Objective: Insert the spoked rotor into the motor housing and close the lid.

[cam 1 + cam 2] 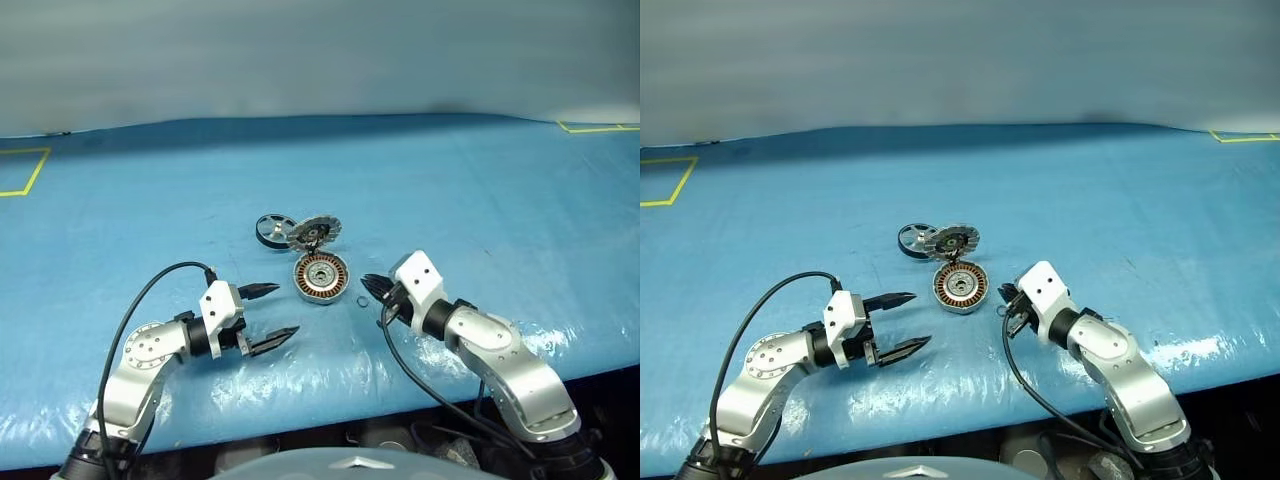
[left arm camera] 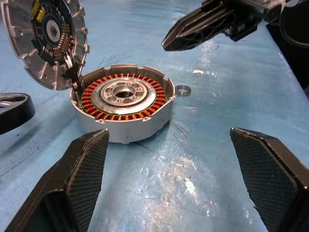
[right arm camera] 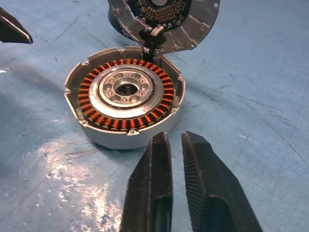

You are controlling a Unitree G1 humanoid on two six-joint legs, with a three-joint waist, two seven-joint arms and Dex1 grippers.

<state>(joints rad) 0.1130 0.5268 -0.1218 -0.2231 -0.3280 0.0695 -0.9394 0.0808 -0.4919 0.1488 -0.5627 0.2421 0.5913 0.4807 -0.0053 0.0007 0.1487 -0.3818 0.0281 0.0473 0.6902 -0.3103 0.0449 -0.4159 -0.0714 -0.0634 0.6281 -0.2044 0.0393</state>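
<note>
Sitting near the middle of the blue surface (image 1: pixel 480 180), the motor housing (image 1: pixel 321 278) has its lid (image 1: pixel 315 232) tipped up at its far rim. The spoked rotor (image 1: pixel 273 230) lies beside the lid. The left claw (image 1: pixel 272 316) is spread wide. The right claw (image 1: pixel 374 287) has a thin gap and holds nothing.

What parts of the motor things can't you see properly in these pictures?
- Spoked rotor: left wrist view, cut off by the picture's edge; head views, partly behind the lid.
- Lid: both wrist views, its top cut off by the edge.
- Small ring beside the motor housing: too small to tell what it is.
- Housing's underside: hidden against the blue table.
</note>
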